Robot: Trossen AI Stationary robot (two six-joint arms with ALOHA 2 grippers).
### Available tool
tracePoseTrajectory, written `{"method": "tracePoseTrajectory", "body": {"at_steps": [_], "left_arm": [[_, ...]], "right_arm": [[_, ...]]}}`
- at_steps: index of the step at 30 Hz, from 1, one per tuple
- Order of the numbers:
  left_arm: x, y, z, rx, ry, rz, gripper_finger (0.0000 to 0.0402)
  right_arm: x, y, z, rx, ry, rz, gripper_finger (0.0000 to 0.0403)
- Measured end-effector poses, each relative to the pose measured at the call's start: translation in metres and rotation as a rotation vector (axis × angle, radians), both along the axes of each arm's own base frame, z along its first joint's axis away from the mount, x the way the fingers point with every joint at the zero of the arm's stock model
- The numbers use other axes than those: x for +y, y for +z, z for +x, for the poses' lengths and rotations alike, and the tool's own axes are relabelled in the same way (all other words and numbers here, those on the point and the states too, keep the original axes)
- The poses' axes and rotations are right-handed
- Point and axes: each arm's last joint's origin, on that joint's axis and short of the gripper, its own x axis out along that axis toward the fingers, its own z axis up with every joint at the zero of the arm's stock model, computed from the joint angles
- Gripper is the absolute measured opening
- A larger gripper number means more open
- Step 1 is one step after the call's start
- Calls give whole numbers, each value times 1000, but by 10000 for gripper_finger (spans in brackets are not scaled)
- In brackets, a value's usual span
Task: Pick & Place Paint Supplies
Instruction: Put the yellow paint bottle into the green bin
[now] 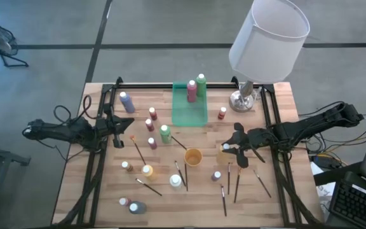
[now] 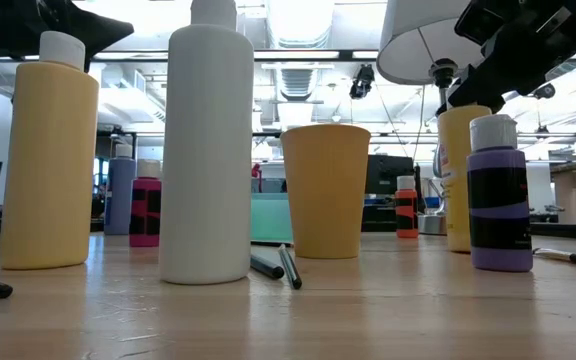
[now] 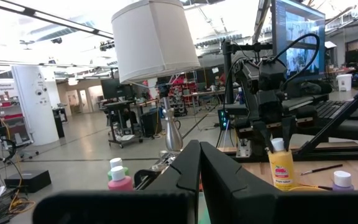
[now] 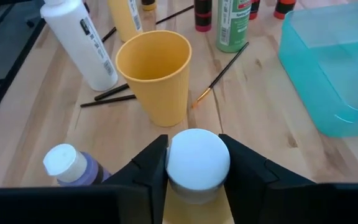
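1. In the right wrist view the right gripper (image 4: 197, 165) has its two dark fingers pressed against the sides of the pale cap of a yellow paint bottle (image 4: 197, 163); the overhead view shows only that this bottle (image 1: 226, 154) stands just right of the orange-yellow cup (image 1: 193, 156).
2. The same wrist view shows a purple bottle (image 4: 73, 169) beside the cup (image 4: 156, 74), a white bottle (image 4: 81, 38) past it, and a thin brush (image 4: 221, 74) lying between the cup and the green tray (image 4: 331, 74).
3. From table height, the yellow bottle (image 2: 465, 175) appears right of the cup (image 2: 326, 188) with the dark gripper (image 2: 513, 50) over it; the tall white bottle (image 2: 206, 150) and another yellow bottle (image 2: 48, 160) stand left of the cup.
4. Only the left wrist view shows the left gripper (image 3: 199, 171) head-on, fingers shut on nothing; overhead it (image 1: 121, 130) sits well left of the cup, above the table.
5. Labels on the bottles carry print, too small to read. A wall sign in the left wrist view is also unreadable.
6. The table (image 1: 278, 203) is pale wooden planks in a black frame. Two bottles (image 1: 196, 88) stand in the tray (image 1: 189, 114), beyond the cup.
7. A lamp with a white shade (image 1: 269, 38) stands at the far right corner; beyond it, an open workshop with a grey floor, ceiling lights and a lit monitor (image 3: 298, 43).
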Motion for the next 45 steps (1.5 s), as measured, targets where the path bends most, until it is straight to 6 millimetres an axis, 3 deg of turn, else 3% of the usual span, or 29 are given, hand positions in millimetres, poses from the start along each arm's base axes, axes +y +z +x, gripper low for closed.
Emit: {"method": "tracePoseTrajectory", "body": {"at_steps": [20, 35, 39, 45], "left_arm": [[0, 0, 0, 0, 0, 0, 16], [0, 0, 0, 0, 0, 0, 16], [0, 0, 0, 0, 0, 0, 16], [0, 0, 0, 0, 0, 0, 16]], "right_arm": [[-6, 16, 10, -196, -20, -100, 123], [-35, 48, 20, -406, -145, -192, 119], [-45, 63, 33, -423, -179, -216, 112], [-68, 70, 73, -347, -237, -282, 116]]}}
